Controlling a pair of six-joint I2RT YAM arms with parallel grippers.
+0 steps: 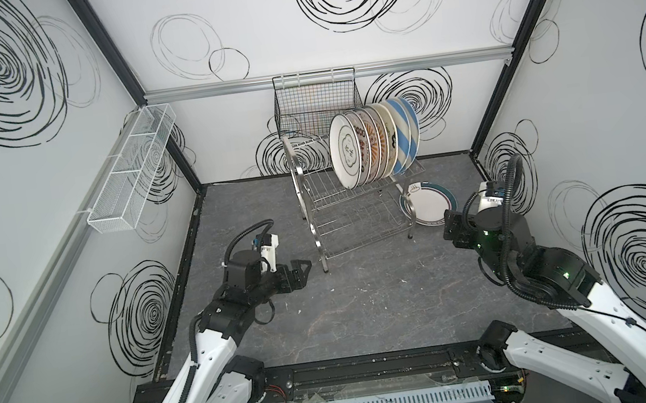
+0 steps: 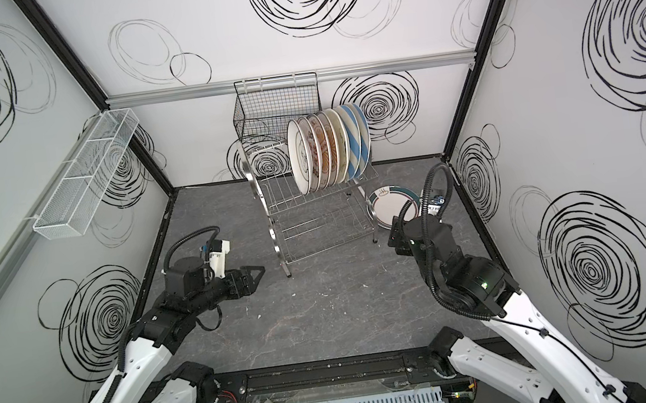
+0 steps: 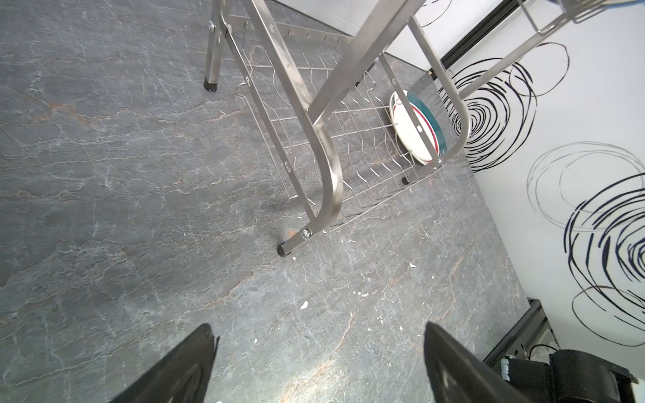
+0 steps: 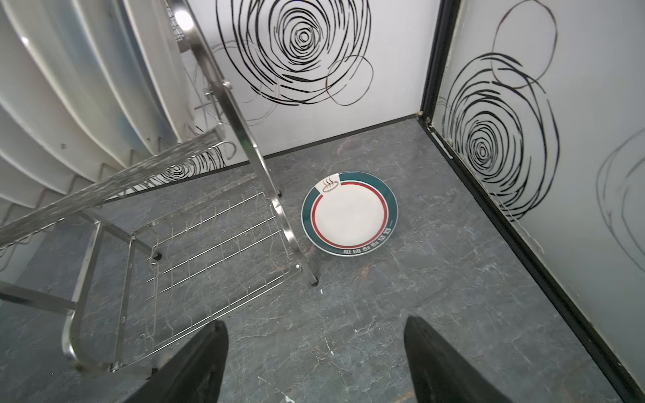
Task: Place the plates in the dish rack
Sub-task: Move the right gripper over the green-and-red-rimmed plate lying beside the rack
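Rack (image 1: 337, 198) stands on tabletop (image 1: 368, 310), centre back in both top views. 7 plates (image 1: 373, 146) stand on edge in its upper tier, packed at the right end, faces turned toward frame left. Front one is whitish, then patterned ones, and 2 blue-striped at the far end.

Teal plate (image 1: 432, 203) lies flat, face up, on tabletop just right of the rack's lower right leg, centre-right in both top views (image 2: 391, 206). The leg overlaps its left edge there. Right wrist view (image 4: 349, 214) puts it just beside the leg; cannot tell if they touch. Left wrist view sees it through the rack wires (image 3: 415, 129).

Right hand (image 1: 452, 226) hovers near the teal plate, just below it in frame and apart from it. Right wrist view shows it (image 4: 314, 366) spread wide, with only bare tabletop between the fingers.

Left hand (image 1: 300, 270) is left of the rack's front leg, centre-left of frame. It is wide open (image 3: 314, 366) and empty, touching nothing.

Basket (image 1: 315, 103) hangs on the back wall behind the rack, and tray (image 1: 133, 167) on the left wall.
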